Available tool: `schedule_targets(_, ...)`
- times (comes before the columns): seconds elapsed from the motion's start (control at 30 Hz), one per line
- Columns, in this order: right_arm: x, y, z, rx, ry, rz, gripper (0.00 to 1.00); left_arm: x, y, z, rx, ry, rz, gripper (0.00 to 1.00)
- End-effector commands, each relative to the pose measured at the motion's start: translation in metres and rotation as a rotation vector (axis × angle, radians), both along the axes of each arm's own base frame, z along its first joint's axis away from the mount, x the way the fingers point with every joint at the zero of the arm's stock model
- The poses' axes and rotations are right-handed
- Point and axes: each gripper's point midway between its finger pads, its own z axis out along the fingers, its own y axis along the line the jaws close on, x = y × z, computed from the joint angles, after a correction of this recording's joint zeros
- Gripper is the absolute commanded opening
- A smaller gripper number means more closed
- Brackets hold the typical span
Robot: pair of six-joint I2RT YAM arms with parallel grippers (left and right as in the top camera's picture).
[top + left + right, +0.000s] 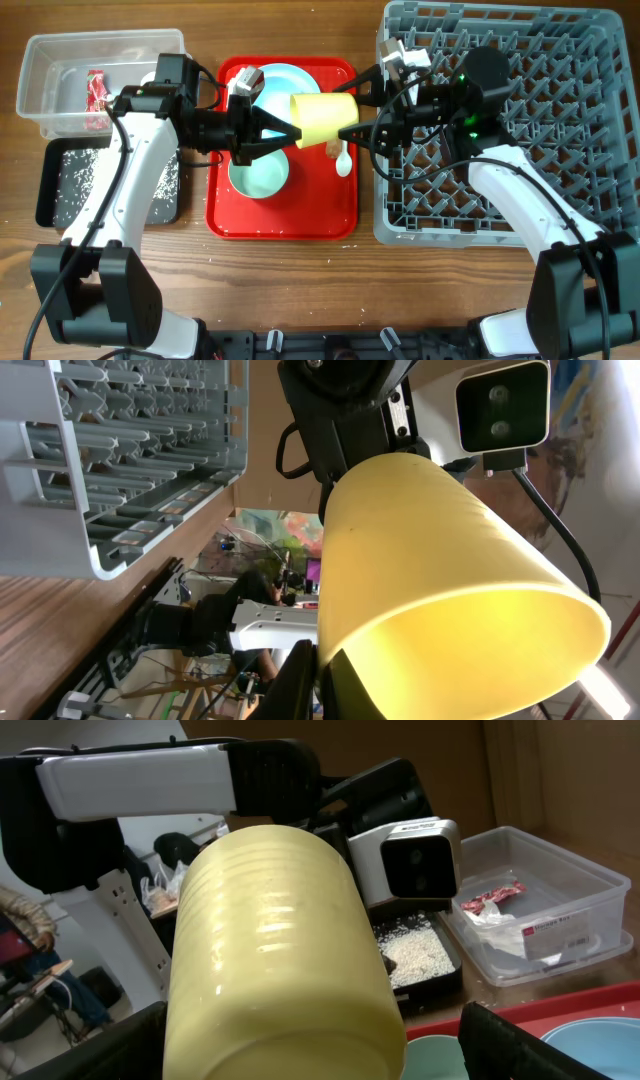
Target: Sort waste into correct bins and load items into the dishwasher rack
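My left fingers (295,132) pinch the cup (323,118) by its rim, aloft over the red tray (230,215). My right fingers (356,116) gape around its base. If left releases before right closes, it drops onto the tray.

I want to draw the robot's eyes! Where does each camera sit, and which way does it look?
Overhead: above the table, looking straight down; both arms, left claw and right claw show.
Left wrist: on the left arm, facing the cup and rack; both own fingers show.
Right wrist: on the right arm, facing the cup and tub; both own fingers show.
Shared: all see the cup; wrist views face each other.
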Motion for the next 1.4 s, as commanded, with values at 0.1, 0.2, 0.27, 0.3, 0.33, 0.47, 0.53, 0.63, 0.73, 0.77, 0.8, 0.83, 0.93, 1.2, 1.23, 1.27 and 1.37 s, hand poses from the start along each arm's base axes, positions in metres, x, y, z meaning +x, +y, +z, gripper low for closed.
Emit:
schedule_targets(0.1,-0.002,-0.009,-0.001,-0.002,-0.005,0.04,0.92,0.0,-0.001,0.004,0.01,-0.059,-0.002,0.04)
schedule_targets(0.2,0.001,-0.017,-0.001,-0.004,0.003,0.034,0.92,0.001,-0.001,0.004,0.008,-0.073,-0.002,0.04)
schedule_targets(0.27,0.0,-0.017,-0.001,-0.005,0.01,0.035,0.92,0.001,-0.001,0.004,0.008,-0.075,-0.003,0.04)
schedule_targets(0.3,0.0,-0.017,-0.001,-0.005,0.016,0.035,0.92,0.001,-0.001,0.004,0.008,-0.075,-0.003,0.04)
schedule_targets(0.33,0.0,-0.017,-0.001,-0.006,0.016,0.036,0.92,0.002,-0.001,0.004,0.008,-0.077,-0.003,0.04)
schedule_targets(0.47,0.0,-0.017,-0.001,-0.006,0.017,0.035,0.92,0.002,-0.001,0.004,0.007,-0.076,-0.003,0.04)
schedule_targets(0.53,0.0,-0.017,-0.001,-0.005,0.015,0.035,0.92,0.001,-0.001,0.004,0.008,-0.074,-0.003,0.04)
schedule_targets(0.63,0.0,-0.017,-0.001,-0.005,0.014,0.035,0.92,0.0,-0.001,0.004,0.009,-0.047,-0.002,0.04)
schedule_targets(0.73,0.0,-0.017,-0.001,-0.005,0.011,0.035,0.92,-0.003,0.0,0.003,0.012,-0.013,-0.002,0.04)
schedule_targets(0.77,0.0,-0.016,-0.002,-0.005,0.004,0.036,0.92,-0.005,0.0,0.003,0.013,0.005,-0.003,0.04)
schedule_targets(0.8,0.0,-0.016,-0.002,-0.005,0.002,0.036,0.92,-0.007,0.0,0.003,0.016,0.03,-0.003,0.04)
schedule_targets(0.83,0.0,-0.016,-0.002,-0.005,0.0,0.036,0.93,-0.01,0.0,0.003,0.018,0.053,-0.004,0.04)
schedule_targets(0.93,0.0,-0.015,-0.002,-0.003,-0.016,0.039,0.96,-0.016,0.001,-0.005,0.069,0.123,-0.003,0.04)
schedule_targets(1.2,-0.003,0.004,-0.013,-0.018,0.014,0.031,1.0,-0.019,0.001,-0.005,0.07,0.144,-0.004,0.04)
schedule_targets(1.23,-0.005,0.007,-0.014,-0.021,0.025,0.035,1.0,-0.019,0.001,-0.005,0.07,0.144,-0.004,0.04)
schedule_targets(1.27,-0.006,0.009,-0.014,-0.021,0.026,0.039,0.99,-0.019,0.001,-0.005,0.07,0.144,-0.004,0.04)
schedule_targets(1.37,-0.009,0.013,-0.014,-0.021,0.025,0.051,0.96,-0.019,0.001,-0.005,0.07,0.144,-0.004,0.04)
